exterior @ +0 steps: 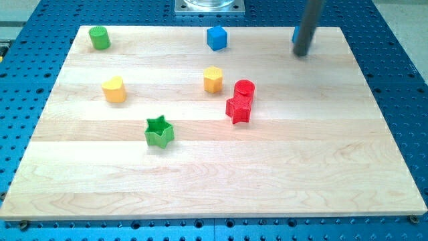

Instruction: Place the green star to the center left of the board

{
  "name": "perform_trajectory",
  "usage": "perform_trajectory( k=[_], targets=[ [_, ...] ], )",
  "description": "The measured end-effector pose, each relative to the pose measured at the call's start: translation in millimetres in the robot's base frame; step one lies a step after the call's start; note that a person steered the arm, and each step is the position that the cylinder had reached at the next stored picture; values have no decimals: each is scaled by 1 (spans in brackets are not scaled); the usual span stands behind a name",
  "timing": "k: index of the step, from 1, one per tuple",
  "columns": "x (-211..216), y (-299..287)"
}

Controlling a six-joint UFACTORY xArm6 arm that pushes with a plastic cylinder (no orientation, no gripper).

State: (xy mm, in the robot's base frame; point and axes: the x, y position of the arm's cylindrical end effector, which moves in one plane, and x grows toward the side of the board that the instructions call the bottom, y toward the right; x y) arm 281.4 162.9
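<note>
Fingers? None on this rod, nothing grasped: my tip (302, 53) sits near the wooden counter's (200, 181) top-right corner, while the green plastic star block (159, 131) lies well apart, toward the bottom-left.

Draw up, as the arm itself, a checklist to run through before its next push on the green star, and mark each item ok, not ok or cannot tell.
1. Green star in view, unobstructed: ok.
2. Star already at centre left: not ok, it lies nearer the middle.
3. My tip beside the star: not ok, it is at the view's top right.
4. Path leftward free: ok, yellow block sits above it.
5. Red blocks away from the star: ok.
6. Blue shape behind my rod: cannot tell.
</note>
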Motion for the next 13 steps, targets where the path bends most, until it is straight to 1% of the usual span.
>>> perform_trajectory(
  k=[1,2,3,4,5,6,7,8,9,10,13],
  targets=[
    [29,-77],
    [89,-142],
    [173,-150],
    [213,-180],
    [222,-272],
    [210,-299],
    [219,-347],
    [258,-370],
    [212,-391],
    [172,-391],
    [150,-402]
  ],
)
